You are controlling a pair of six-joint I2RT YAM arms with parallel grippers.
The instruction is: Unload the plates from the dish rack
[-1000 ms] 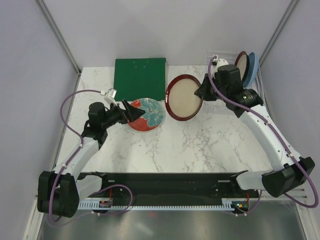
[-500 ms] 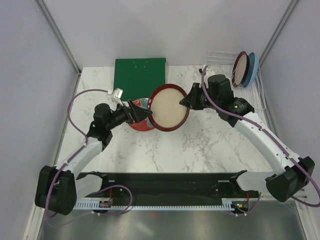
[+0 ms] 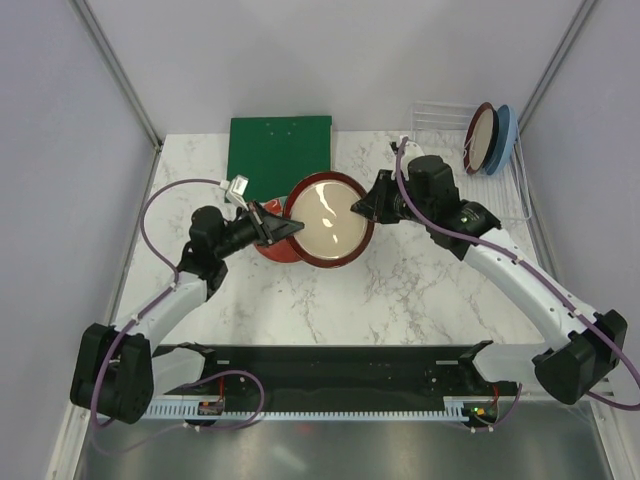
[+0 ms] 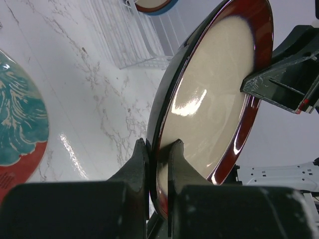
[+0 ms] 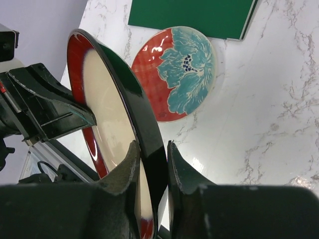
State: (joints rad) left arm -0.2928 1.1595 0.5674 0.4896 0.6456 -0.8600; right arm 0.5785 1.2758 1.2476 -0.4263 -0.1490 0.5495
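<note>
left gripper [image 3: 291, 227] and right gripper [image 3: 362, 208], seen from above, each pinch an opposite rim of the beige-centred plate [image 3: 325, 222] — it is tilted, held over the middle of the table [image 3: 420, 290], overlapping the patterned plate [image 3: 268, 250] lying flat toward the left edge. the dish rack [image 3: 440, 112] sits at the far right corner with a red-rimmed plate [image 3: 482, 137] and a blue plate [image 3: 505, 133] upright in it; a green board [image 3: 280, 155] lies at the far edge. left wrist view: both fingers [image 4: 138, 162] are closed tight on the plate's rim. right wrist view — its fingers [image 5: 127, 169] clamp the dark rim likewise.
</note>
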